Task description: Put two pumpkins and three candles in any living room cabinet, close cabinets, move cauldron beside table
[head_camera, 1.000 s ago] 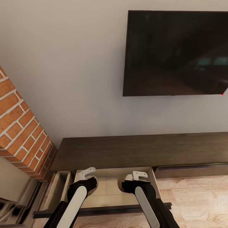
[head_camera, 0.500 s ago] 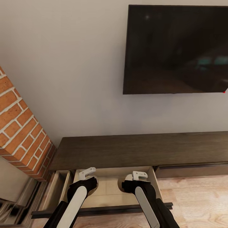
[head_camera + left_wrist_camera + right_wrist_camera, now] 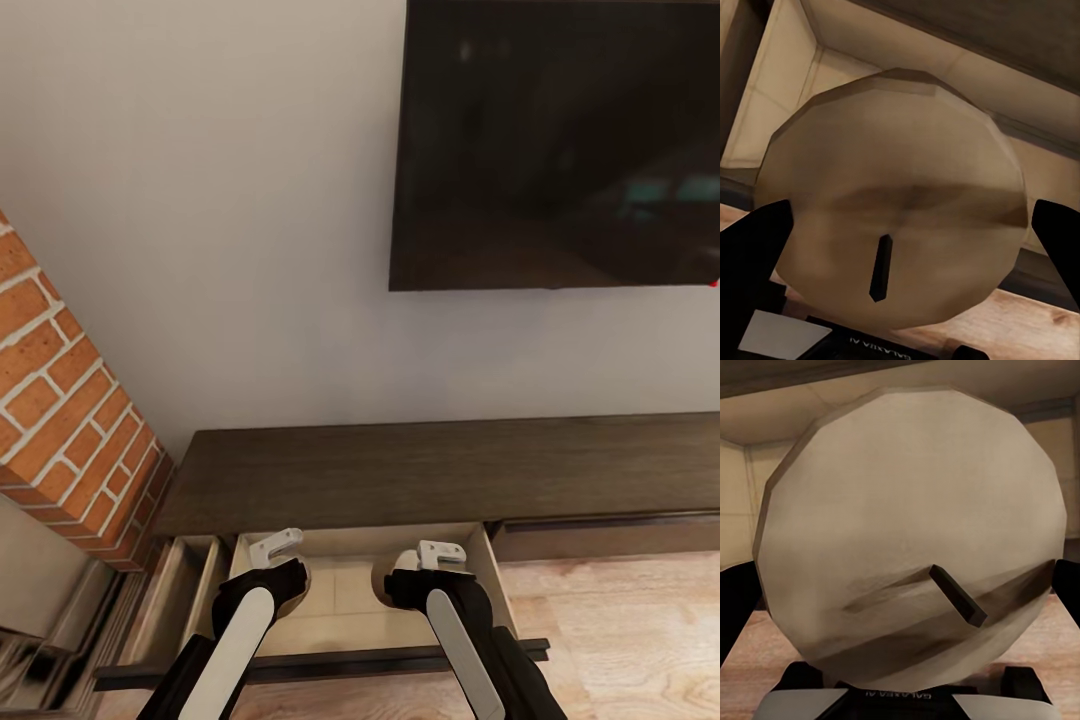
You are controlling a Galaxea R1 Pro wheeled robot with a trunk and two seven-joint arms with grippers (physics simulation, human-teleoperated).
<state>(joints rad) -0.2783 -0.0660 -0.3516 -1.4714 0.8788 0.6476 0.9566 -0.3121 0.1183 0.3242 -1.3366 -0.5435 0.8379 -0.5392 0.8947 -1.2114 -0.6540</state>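
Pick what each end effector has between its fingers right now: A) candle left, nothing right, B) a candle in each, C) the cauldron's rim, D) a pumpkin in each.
B: both wrist views show a beige-grey disc with a dark wick between the dark fingers, the left candle and the right candle, held over the open drawer of the cabinet.

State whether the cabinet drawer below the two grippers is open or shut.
Open. The drawer is pulled out from the cabinet, its pale inside visible beneath both grippers.

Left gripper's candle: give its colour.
Beige-grey candle with a dark wick, clearest in the left wrist view.
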